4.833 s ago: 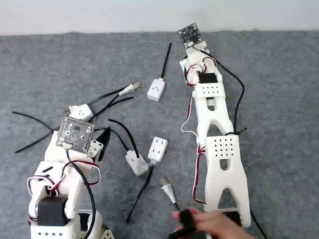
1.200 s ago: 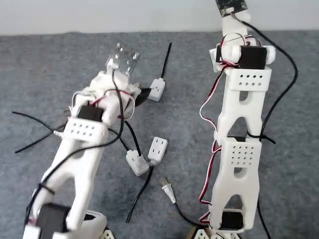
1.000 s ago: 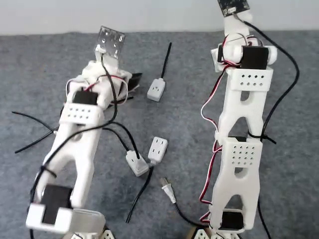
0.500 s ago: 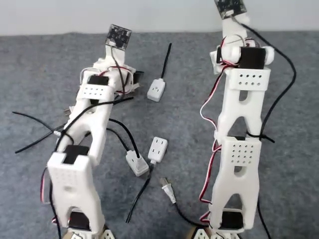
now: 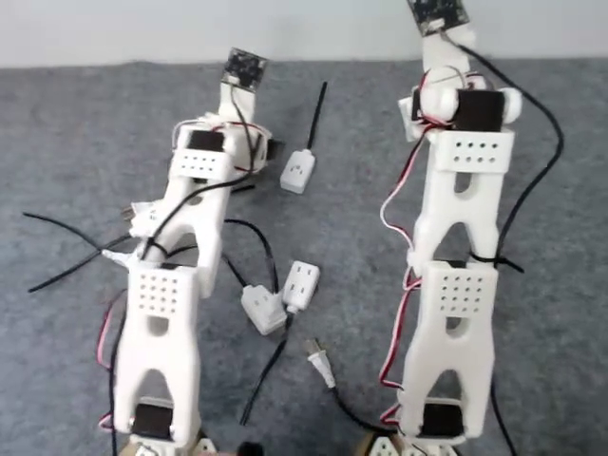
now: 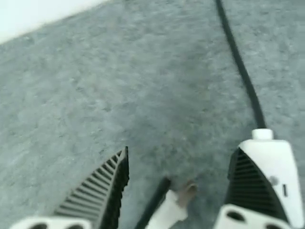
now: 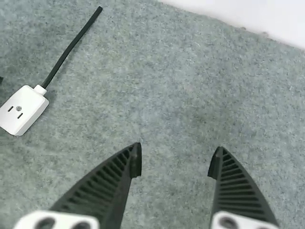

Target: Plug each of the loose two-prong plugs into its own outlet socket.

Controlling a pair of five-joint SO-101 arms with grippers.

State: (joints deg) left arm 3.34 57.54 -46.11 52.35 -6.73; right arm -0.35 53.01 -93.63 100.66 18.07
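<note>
My left gripper (image 6: 181, 155) is open and hangs low over the grey carpet. A white two-prong plug (image 6: 174, 206) on a black cord lies between its fingers, untouched. Just beside one finger sits a white outlet socket (image 6: 274, 162), which is the far socket (image 5: 297, 169) in the high view. My left gripper (image 5: 264, 152) sits just left of that socket. My right gripper (image 7: 177, 149) is open over bare carpet, and the same far socket (image 7: 21, 114) lies off to one side of it. Another loose plug (image 5: 318, 361) lies between the two arm bases.
Two more white sockets (image 5: 301, 285) (image 5: 261, 309) lie side by side mid-table with black cords. Another white piece (image 5: 147, 214) and several loose cords (image 5: 57, 252) lie to the left arm's left. The right arm (image 5: 461, 237) stretches along the right side.
The left arm swung from the near left out to the far middle, bringing its gripper over the plug beside the far socket. A hand at the front edge has gone. The right arm rose and reached further out, and its gripper opened.
</note>
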